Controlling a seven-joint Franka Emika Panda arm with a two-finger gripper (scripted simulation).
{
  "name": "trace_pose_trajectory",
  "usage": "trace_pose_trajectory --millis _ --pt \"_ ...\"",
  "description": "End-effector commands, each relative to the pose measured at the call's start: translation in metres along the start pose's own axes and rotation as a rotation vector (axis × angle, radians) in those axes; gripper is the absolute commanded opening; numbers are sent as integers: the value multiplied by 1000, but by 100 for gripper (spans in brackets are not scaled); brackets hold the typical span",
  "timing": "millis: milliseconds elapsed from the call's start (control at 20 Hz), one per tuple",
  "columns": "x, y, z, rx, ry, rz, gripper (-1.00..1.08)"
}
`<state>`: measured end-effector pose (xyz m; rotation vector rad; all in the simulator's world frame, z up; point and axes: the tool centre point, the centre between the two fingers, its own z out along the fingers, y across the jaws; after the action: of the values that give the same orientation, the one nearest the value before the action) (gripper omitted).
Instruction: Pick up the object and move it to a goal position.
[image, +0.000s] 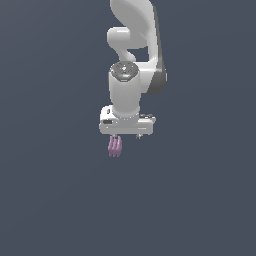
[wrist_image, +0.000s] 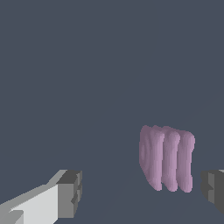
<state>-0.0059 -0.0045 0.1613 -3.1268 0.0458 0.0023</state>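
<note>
White two-fingered hand (image: 126, 136) is spread wide, pinching nothing; small mauve-purple three-lobed lumpy object (image: 115, 146) sits just below it, nearer the finger on the exterior view's left. Probably light, stiff, bumpy-sided. Best hold: across the lobes at mid-length, hand recentred first.

Wrist view: the object (wrist_image: 166, 158), a mauve-purple lump w/ three rounded lobes running lengthwise, stands between the fingers of the gripper (wrist_image: 142, 192), well off-centre. It sits near one dark grey fingertip (wrist_image: 213, 189), w/ a thin gap showing, not touching. Other fingertip (wrist_image: 71, 192), grey pad on a white finger body, is well apart from it. Jaws spread wide, much wider than the object. Everything else is a flat dark blue-grey ground (wrist_image: 87, 65), no edge or texture to tell.
</note>
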Motion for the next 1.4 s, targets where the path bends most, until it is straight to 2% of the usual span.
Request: trace_pose_trajectory --millis 0,850,1350 --pt "0 0 0 0 0 0 100" --pt "-2 5 -9 -5 1 -36 100" --pt "-12 40 32 -10 2 20 100"
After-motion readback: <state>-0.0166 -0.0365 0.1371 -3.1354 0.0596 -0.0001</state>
